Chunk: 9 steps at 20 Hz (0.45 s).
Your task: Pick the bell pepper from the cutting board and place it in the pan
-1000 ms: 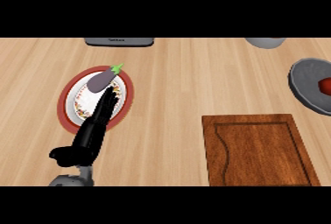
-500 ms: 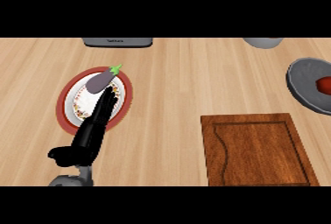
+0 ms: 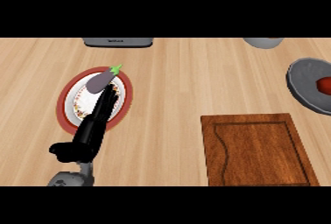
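The robot's left hand (image 3: pixel 97 120), black and reaching up from the lower left of the head view, lies stretched over a plate (image 3: pixel 70 92) with its fingers straight and spread a little, holding nothing; its thumb juts out to the left lower down. The fingertips stop just short of an eggplant (image 3: pixel 103 80), purple-grey with a green stem, which lies tilted on the upper part of that plate with its stem pointing toward the top right. The plate is white with a speckled pattern and a red rim, and it sits on the left side of the light wooden bench (image 3: pixel 174 74). The right hand does not show anywhere. At the lower right lies a dark wooden cutting board (image 3: pixel 255 148) with a carved groove around its inner edge and nothing on it. At the right edge, partly cut off, is a grey pan (image 3: pixel 305 85), and inside it sits the red bell pepper (image 3: pixel 324 85), only partly visible at the frame's edge. Along the top edge are a dark grey appliance (image 3: pixel 118 42) to the left of centre and a grey rounded object (image 3: pixel 264 42) toward the right, both cut off.
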Motion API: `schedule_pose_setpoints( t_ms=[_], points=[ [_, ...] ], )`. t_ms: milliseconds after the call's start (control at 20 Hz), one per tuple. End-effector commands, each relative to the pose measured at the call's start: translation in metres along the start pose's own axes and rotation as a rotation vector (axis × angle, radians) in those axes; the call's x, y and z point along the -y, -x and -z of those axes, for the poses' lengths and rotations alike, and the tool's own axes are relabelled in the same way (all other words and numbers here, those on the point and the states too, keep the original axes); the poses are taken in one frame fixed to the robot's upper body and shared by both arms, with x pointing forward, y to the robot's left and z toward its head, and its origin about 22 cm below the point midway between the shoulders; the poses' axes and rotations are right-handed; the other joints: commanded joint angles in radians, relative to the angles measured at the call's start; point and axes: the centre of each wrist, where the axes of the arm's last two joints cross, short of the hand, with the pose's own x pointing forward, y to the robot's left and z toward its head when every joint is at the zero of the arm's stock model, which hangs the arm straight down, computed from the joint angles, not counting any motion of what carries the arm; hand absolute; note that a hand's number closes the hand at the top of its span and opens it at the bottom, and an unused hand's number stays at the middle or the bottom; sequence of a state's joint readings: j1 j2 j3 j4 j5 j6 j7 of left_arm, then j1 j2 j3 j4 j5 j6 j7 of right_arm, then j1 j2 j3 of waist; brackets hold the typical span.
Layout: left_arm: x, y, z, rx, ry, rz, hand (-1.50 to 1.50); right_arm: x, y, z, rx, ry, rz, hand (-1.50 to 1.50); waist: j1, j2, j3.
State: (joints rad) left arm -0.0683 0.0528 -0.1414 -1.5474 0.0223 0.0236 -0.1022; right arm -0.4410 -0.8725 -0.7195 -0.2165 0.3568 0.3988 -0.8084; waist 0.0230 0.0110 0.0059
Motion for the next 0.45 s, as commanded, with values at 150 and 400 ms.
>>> schedule_pose_setpoints(
  t_ms=[150,400],
  points=[
    [-0.002,-0.005,-0.003,-0.004,0.0,-0.004,0.0,-0.015,0.017,-0.012,0.065,-0.062,0.018,-1.5,-0.001,-0.003,-0.001],
    [-0.003,0.02,-0.018,-0.012,0.004,-0.003,0.0,0.009,-0.01,0.005,0.115,-0.021,-0.066,-1.5,0.001,-0.002,-0.002]
  ],
)
